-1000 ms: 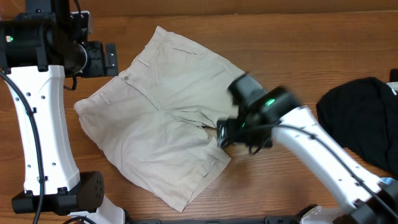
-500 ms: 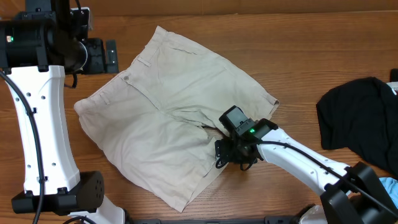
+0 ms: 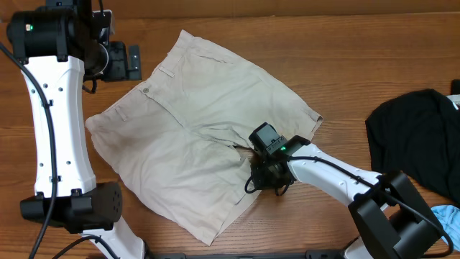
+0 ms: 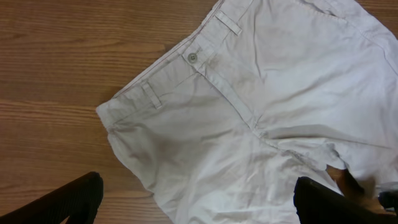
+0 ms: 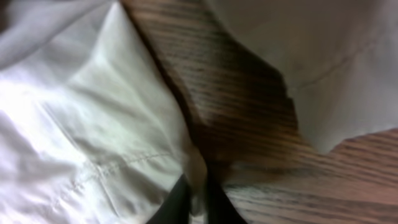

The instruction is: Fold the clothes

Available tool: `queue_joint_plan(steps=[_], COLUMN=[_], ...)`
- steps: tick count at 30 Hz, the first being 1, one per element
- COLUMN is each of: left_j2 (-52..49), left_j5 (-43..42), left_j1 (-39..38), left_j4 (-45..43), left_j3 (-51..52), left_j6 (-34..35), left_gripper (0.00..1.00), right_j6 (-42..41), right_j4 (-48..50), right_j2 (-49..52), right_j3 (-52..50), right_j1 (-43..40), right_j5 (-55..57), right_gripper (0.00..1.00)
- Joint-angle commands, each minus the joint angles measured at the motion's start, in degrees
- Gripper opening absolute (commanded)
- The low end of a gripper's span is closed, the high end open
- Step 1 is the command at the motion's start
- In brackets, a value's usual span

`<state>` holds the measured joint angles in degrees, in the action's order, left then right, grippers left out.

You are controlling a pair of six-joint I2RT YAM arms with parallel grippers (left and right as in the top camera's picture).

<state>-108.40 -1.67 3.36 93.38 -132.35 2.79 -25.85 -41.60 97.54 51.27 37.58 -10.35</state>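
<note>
The beige khaki shorts [image 3: 194, 122] lie spread on the wooden table, waistband to the upper left, legs to the lower right. My right gripper [image 3: 260, 174] is down at the inner hem of the near leg, by the crotch. In the right wrist view its fingers [image 5: 198, 198] are shut on a fold of the shorts' hem [image 5: 124, 124]. My left gripper [image 3: 123, 61] hovers off the shorts' upper left edge. In the left wrist view its fingers [image 4: 199, 205] are wide open and empty above the waistband and button [image 4: 192, 57].
A black garment [image 3: 420, 140] lies at the right edge of the table. A small light blue cloth [image 3: 445, 214] shows at the lower right corner. Bare wood [image 3: 345, 57] lies behind and to the right of the shorts.
My right arm has moved down onto the inner hem of the shorts' near leg. My left arm has shifted slightly to the right. The shorts lie as before.
</note>
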Motion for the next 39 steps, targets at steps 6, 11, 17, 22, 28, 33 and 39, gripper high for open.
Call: queue_joint_plan(steps=[6,11,17,22,28,33,39], left_j2=[-0.1,-0.1,-0.1,-0.1,-0.1,-0.1,-2.0], left_j5=[-1.9,-2.0,-2.0,-1.9,-1.7,-1.8,-1.8], left_j1=[-1.1,-2.4,-3.5,-3.5,-3.5,-3.5,-3.5], left_j4=[-0.8,-0.9,-1.2,-1.3,-2.0,-3.3,-4.4], left_j3=[-0.1,-0.1,-0.1,-0.1,-0.1,-0.1,-0.1], left_j6=[-1.1,-1.1,-1.1,-1.1,-1.1,-1.1,-1.1], left_gripper=[1.00,1.00,1.00,1.00,1.00,1.00,1.00], right_j6=[-5.0,-6.0,-5.9,-5.9,-1.5,2.1,6.5], right_j4=[-2.7,-4.2,-6.9,-9.9,-13.0,-15.3,-18.1], right_j2=[1.6,1.6,1.6,1.6,1.6,1.6,1.6], right_j3=[-0.5,-0.5,-0.5,-0.5,-0.5,-0.4,1.7], right_j1=[-2.1,-4.9,-10.0,-14.9,-22.8,-30.2,-38.7], right_j5=[-0.3,-1.0,-3.5,-3.9,-6.2,-7.2,-8.1], right_gripper=[0.04,0.04,0.04,0.04,0.04,0.04,0.04])
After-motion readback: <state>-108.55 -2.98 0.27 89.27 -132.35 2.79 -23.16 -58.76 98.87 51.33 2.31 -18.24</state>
